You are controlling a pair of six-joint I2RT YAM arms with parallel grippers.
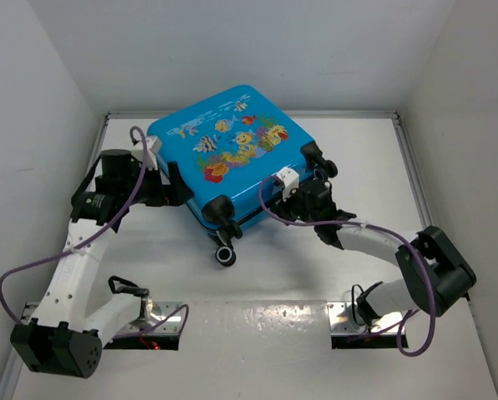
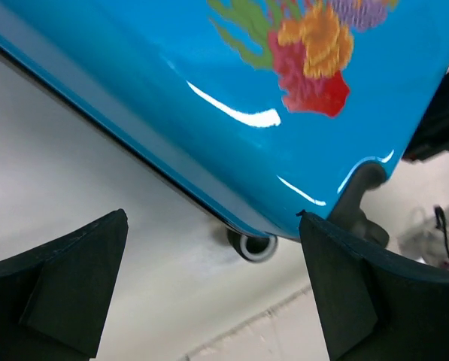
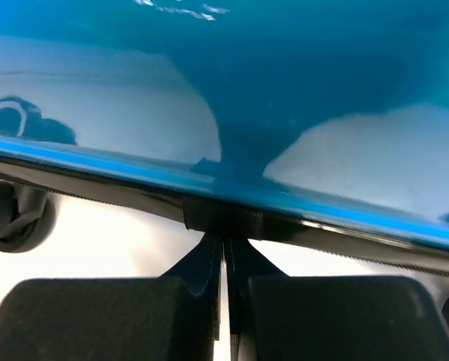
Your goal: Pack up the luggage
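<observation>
Top view: the luggage (image 1: 232,150) lies flat and closed on the white table (image 1: 274,279), upper centre of the frame, fish and coral print facing up; pale marks near the print's top edge are too small to read. 1 black wheel (image 1: 225,256) juts out below its near corner. The left gripper (image 2: 213,218) sits at the case's left side, jaws spread wide and holding nothing; in its wrist view the glossy blue shell fills the upper frame, with red and orange coral at upper right. The right gripper (image 3: 224,244) is at the near right edge, clenched, the 2 fingertips pressed together right at a small black piece on the zipper band (image 3: 119,192); whether they pinch it, I cannot tell.
</observation>
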